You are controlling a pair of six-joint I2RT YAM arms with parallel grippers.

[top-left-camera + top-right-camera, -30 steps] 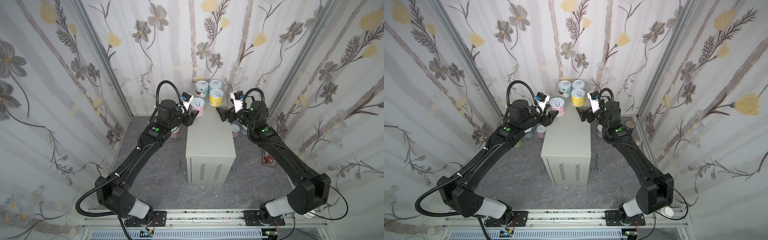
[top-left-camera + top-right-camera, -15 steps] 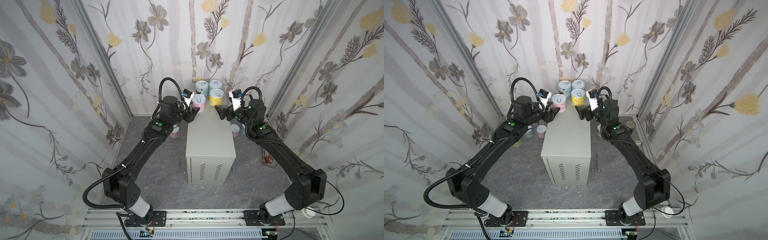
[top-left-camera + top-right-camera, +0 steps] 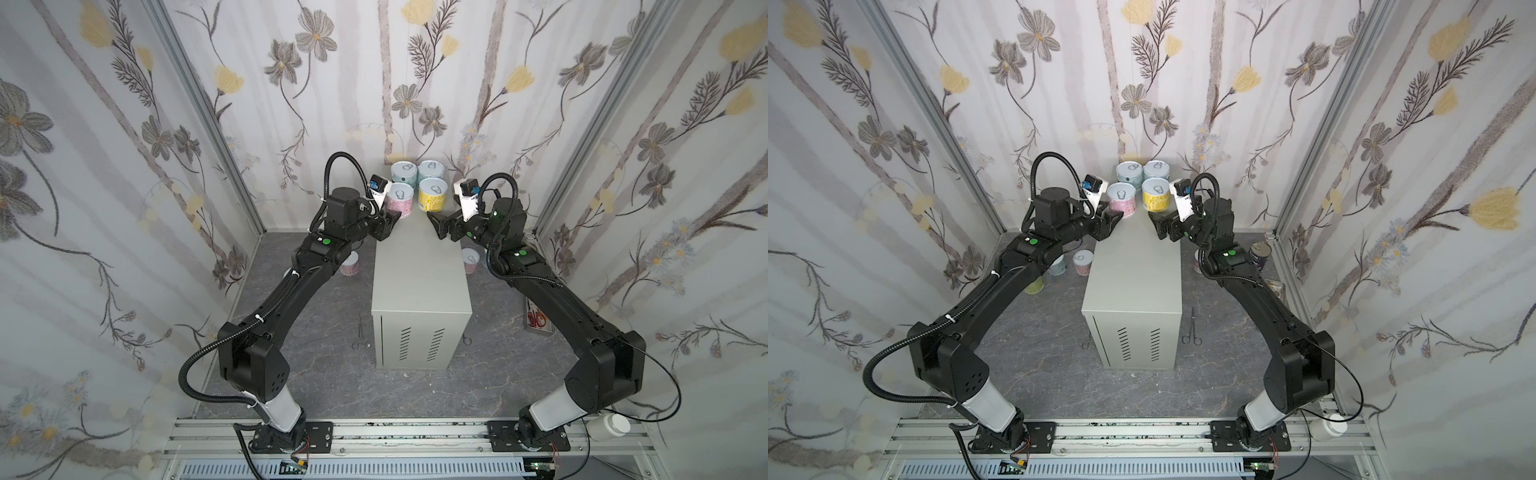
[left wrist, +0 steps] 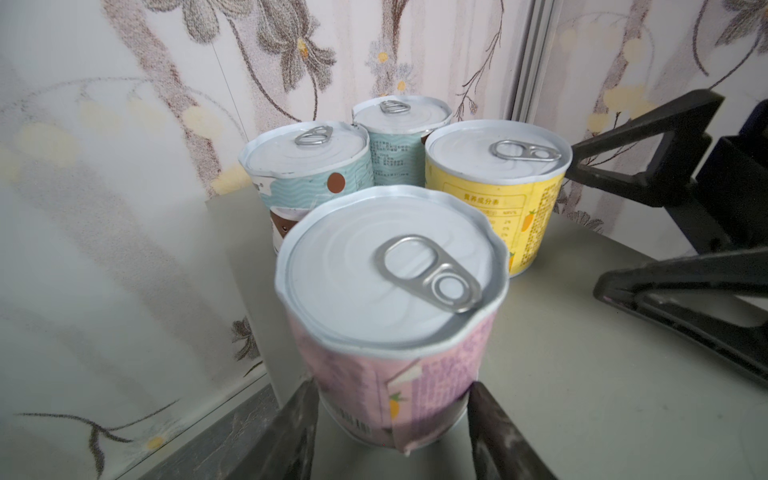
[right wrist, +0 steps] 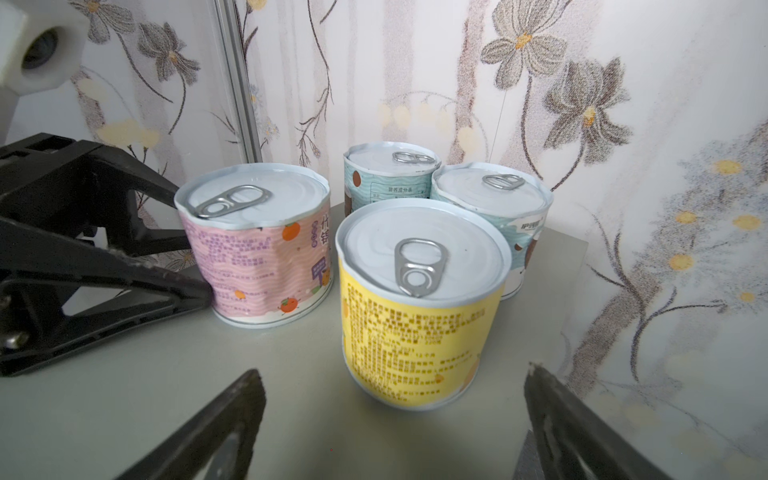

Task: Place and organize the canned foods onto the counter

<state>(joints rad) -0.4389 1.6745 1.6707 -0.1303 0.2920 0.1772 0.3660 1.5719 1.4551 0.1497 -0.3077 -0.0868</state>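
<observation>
Four canned foods stand grouped at the far end of the counter (image 3: 419,270): two blue cans (image 3: 404,172) at the back, a pink can (image 3: 400,199) and a yellow can (image 3: 433,197) in front. My left gripper (image 4: 393,388) is shut on the pink can (image 4: 390,291) low on its dented sides, and the can rests on the counter top. Just short of the yellow can (image 5: 419,316), my right gripper (image 5: 395,372) is open, its fingers wide apart and touching nothing. In both top views the two grippers face each other across the counter.
More cans stand on the floor: a pink one (image 3: 1082,264), a blue one (image 3: 1059,266) and a greenish one (image 3: 1034,284) left of the counter, a tall dark-blue one (image 3: 1260,253) on the right. Forceps (image 3: 1192,332), a scissors tray (image 3: 538,318) and a white bottle (image 3: 609,428) lie nearer the front.
My left gripper has carried the pink can toward the back wall, up beside the yellow can and just short of the blue ones. The right gripper has stayed open near the yellow can.
</observation>
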